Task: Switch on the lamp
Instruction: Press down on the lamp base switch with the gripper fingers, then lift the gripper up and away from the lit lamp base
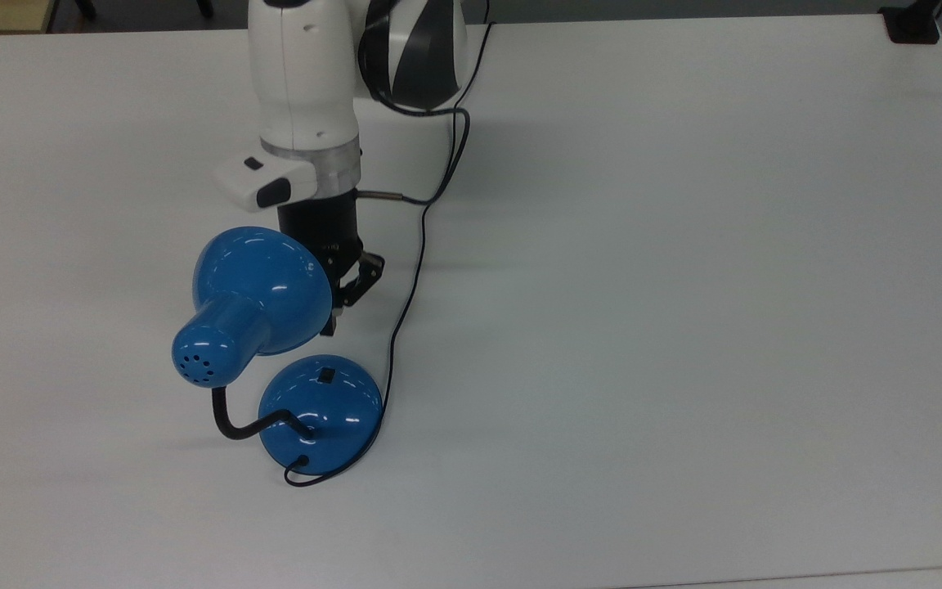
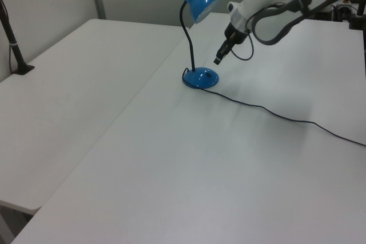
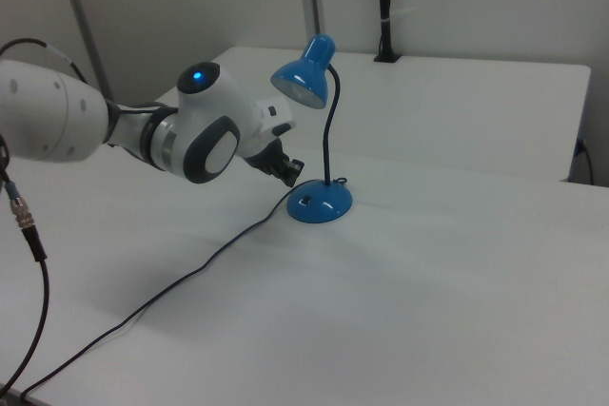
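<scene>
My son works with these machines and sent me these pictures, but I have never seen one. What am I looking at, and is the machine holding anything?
It is a white robot arm ending in a small black two-finger gripper. Three cameras off the arm film the same moment: one from above, two from opposite sides of the table. On the white table stands a blue desk lamp with a dome shade, a bendy black neck and a round base. A small black switch sits on the base, and a thin black cord runs away across the table. The gripper holds nothing; it hangs just above the base, beside the shade, its tip aimed down toward the switch.
</scene>
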Action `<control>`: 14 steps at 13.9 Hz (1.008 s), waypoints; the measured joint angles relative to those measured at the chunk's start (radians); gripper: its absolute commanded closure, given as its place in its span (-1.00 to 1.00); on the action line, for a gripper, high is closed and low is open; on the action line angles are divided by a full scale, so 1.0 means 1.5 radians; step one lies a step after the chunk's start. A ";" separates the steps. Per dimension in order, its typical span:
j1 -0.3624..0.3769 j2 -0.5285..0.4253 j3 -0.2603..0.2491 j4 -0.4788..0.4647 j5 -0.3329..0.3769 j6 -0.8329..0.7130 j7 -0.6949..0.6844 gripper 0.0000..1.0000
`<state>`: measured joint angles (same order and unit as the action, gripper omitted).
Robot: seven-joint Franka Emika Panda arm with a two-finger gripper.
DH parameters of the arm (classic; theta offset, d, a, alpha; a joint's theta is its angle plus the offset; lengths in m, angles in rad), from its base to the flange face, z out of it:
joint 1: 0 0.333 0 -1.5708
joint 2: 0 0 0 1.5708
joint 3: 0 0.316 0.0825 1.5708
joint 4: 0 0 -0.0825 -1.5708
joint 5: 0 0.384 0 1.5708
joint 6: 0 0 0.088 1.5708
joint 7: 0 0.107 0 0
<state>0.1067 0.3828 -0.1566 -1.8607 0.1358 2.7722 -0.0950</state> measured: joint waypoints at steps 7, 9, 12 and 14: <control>-0.002 0.092 0.000 0.085 0.008 0.000 0.002 1.00; -0.001 0.104 0.000 0.089 0.008 0.000 0.002 1.00; -0.001 0.123 0.000 0.107 0.008 0.000 0.002 1.00; -0.001 0.127 0.000 0.113 0.008 0.001 0.002 1.00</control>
<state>0.1051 0.5735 -0.1571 -1.6918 0.1473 2.7731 -0.0924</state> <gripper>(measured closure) 0.991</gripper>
